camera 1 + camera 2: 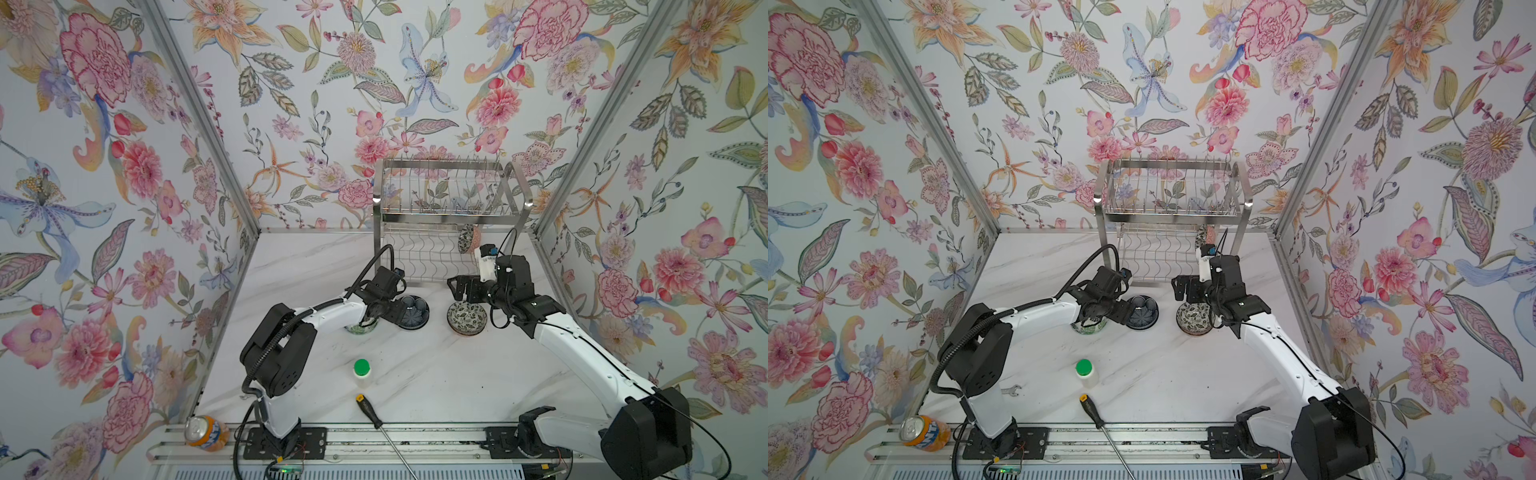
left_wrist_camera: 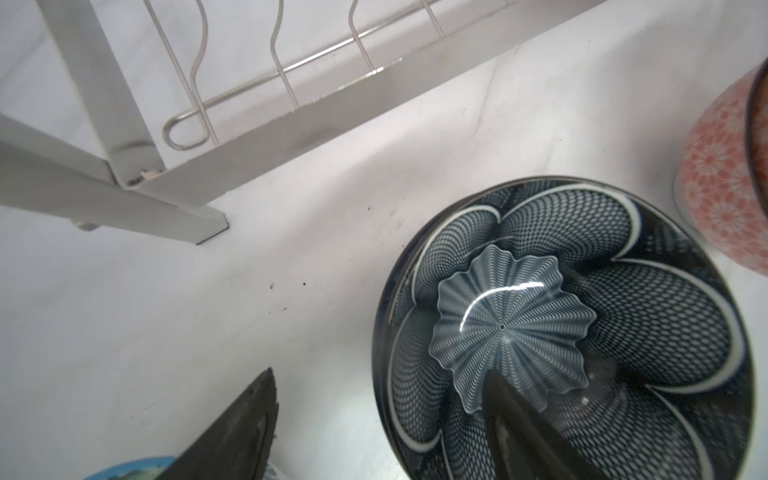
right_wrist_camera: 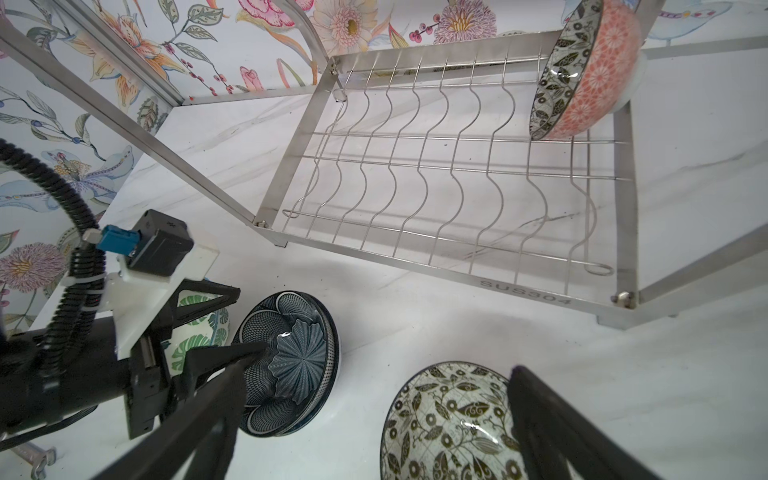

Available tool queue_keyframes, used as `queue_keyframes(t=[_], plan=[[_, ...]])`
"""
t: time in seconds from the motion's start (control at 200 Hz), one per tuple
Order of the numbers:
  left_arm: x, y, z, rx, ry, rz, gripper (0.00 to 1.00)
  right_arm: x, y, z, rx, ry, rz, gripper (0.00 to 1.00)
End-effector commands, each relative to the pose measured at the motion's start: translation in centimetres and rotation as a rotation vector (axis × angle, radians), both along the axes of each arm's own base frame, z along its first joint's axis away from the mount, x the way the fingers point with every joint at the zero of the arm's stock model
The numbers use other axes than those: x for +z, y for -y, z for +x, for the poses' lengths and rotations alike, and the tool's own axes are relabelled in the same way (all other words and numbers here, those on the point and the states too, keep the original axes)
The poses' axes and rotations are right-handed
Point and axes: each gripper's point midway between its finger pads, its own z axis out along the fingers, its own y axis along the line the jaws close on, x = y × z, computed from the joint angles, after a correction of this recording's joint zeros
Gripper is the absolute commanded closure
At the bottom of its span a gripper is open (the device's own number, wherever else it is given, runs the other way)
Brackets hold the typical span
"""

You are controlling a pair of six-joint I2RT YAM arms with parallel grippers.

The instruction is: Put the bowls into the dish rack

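From up here I see the dish rack (image 1: 1169,216) at the back of the marble table (image 1: 1183,374), with a standing bowl (image 1: 1202,237) at the right end of its lower shelf (the right arm partly hides it). In front of the rack, the left gripper (image 1: 1124,315) sits low at the edge of a navy bowl (image 1: 1148,312), and a green leaf bowl (image 1: 1086,329) peeks out from under that arm. The right gripper (image 1: 1183,289) hangs just above a black-and-white bowl (image 1: 1192,320). Nearer me I see a green-capped bottle (image 1: 1086,372), a screwdriver (image 1: 1096,417), a small wrench (image 1: 1011,390) and an orange can (image 1: 919,432) standing upright.
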Motion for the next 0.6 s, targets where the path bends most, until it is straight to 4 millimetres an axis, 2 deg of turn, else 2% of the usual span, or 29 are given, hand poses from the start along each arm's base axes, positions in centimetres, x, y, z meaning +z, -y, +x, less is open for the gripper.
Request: queue_keyframes(t=[0.0, 0.26, 0.596], plan=[[-0.4, 0.2, 0.5, -0.002, 0.002, 0.049, 0.28, 0.7, 0.3, -0.2, 0.002, 0.019, -0.006, 0.01], [-0.6, -0.3, 1.0, 0.004, 0.005, 0.114, 0.51, 0.7, 0.8, -0.1, -0.006, 0.021, -0.008, 0.01], [1.3, -0.6, 1.3, 0.013, 0.037, 0.146, 0.82, 0.9, 1.4, 0.0, -0.014, 0.029, -0.007, 0.01]])
